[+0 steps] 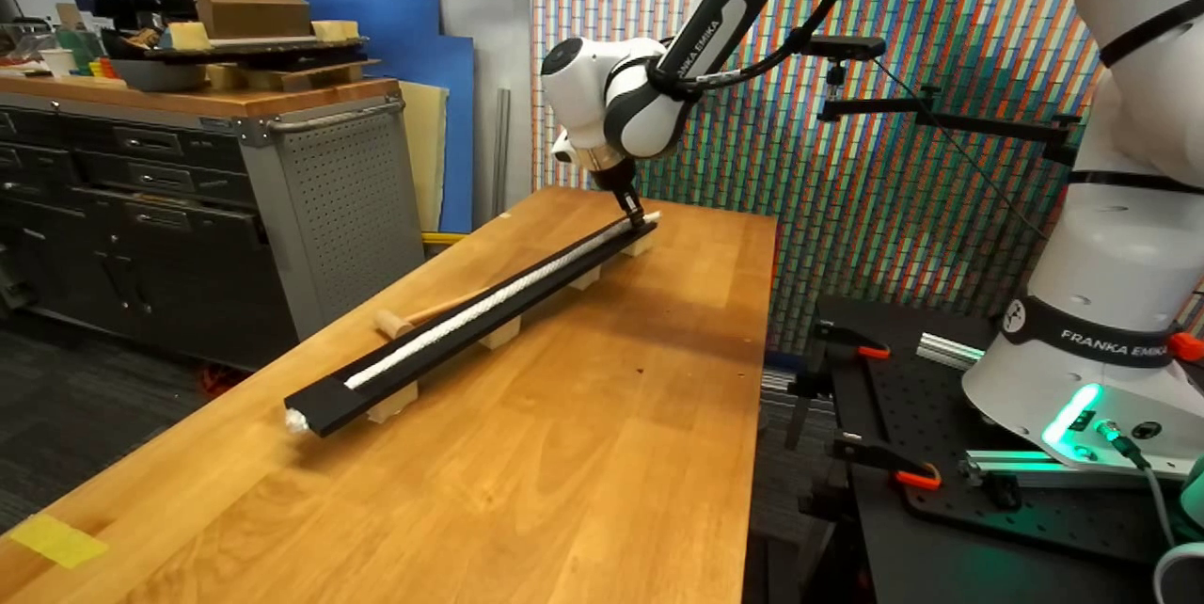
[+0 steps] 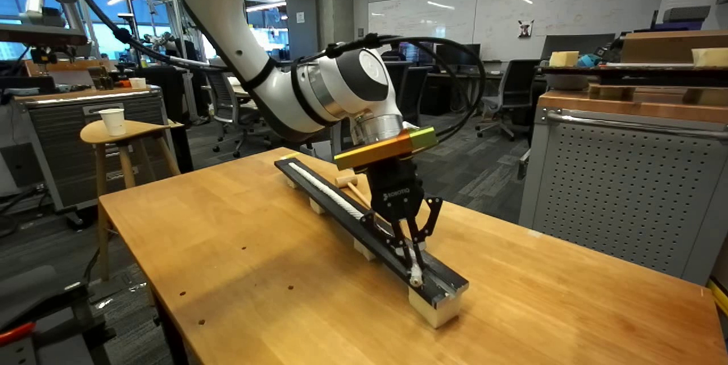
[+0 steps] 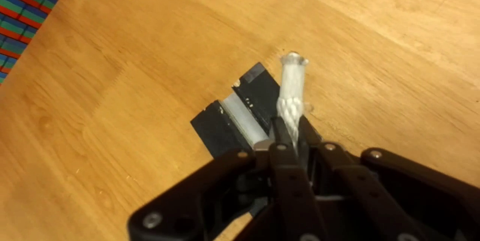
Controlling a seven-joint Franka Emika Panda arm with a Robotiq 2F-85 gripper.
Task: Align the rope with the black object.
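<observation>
The white rope [image 1: 489, 305] lies lengthwise along the top of the long black bar [image 1: 494, 323] in both exterior views [image 2: 325, 190] [image 2: 347, 220]. At the end with the pale cap [image 1: 296, 420], the rope stops a little short of the bar's end. My gripper [image 2: 415, 267] is at the opposite end, low over the bar, with its fingers closed around the rope. In the wrist view, the rope's tip [image 3: 292, 79] sticks out past my fingertips [image 3: 290, 121]. It angles away from the pale groove [image 3: 245, 119] and over the bar's side edge. My fingers hide the rope behind them.
Several pale blocks [image 2: 435, 308] hold the bar up off the wooden table [image 1: 602, 453]. A wooden mallet [image 1: 393, 324] lies beside the bar, also seen in an exterior view [image 2: 347, 181]. Yellow tape [image 1: 58, 540] marks a table corner. A tool cabinet [image 1: 329, 209] stands beyond the table.
</observation>
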